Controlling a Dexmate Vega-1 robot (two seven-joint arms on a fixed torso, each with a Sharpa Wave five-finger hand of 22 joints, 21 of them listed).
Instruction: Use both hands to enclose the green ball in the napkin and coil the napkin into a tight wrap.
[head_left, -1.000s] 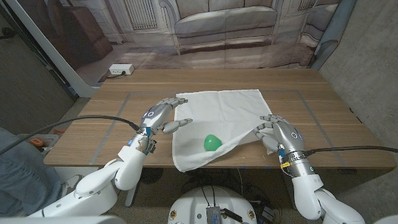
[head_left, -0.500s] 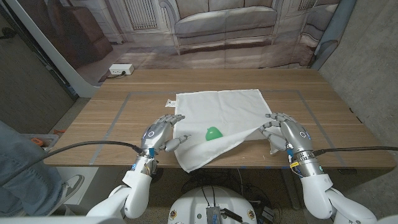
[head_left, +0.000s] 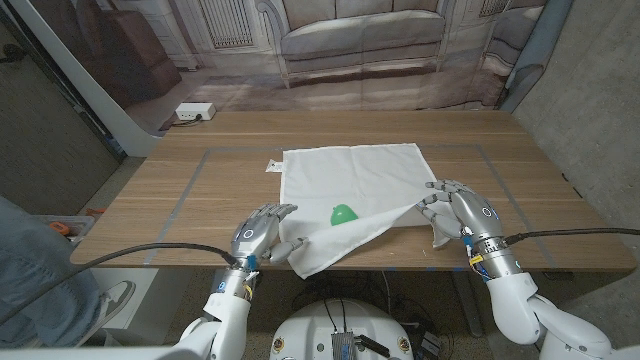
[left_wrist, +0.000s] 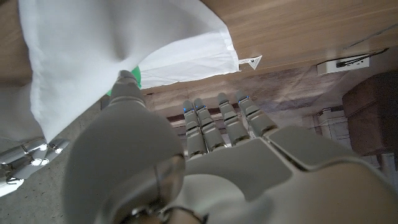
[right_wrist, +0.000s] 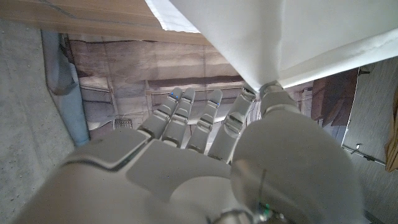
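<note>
Head view: napkin (head_left: 350, 185) corner was pinched by right robot hand (head_left: 458, 212) only; green ball (head_left: 343, 214) could roll out through slack.

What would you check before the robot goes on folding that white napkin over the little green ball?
1. Right hand holds the napkin's near right corner: ok, the cloth is pinched and lifted off the table.
2. Left hand has the near left corner: cannot tell; its thumb touches the cloth edge, but a firm grip is not clear.
3. Green ball lies on the napkin: ok, partly tucked under the lifted fold.
4. Ball fully enclosed: not ok, it is in plain sight.
5. Far edge of the napkin lies flat: ok.
6. Both corners lifted evenly: not ok, the right side is higher.
</note>
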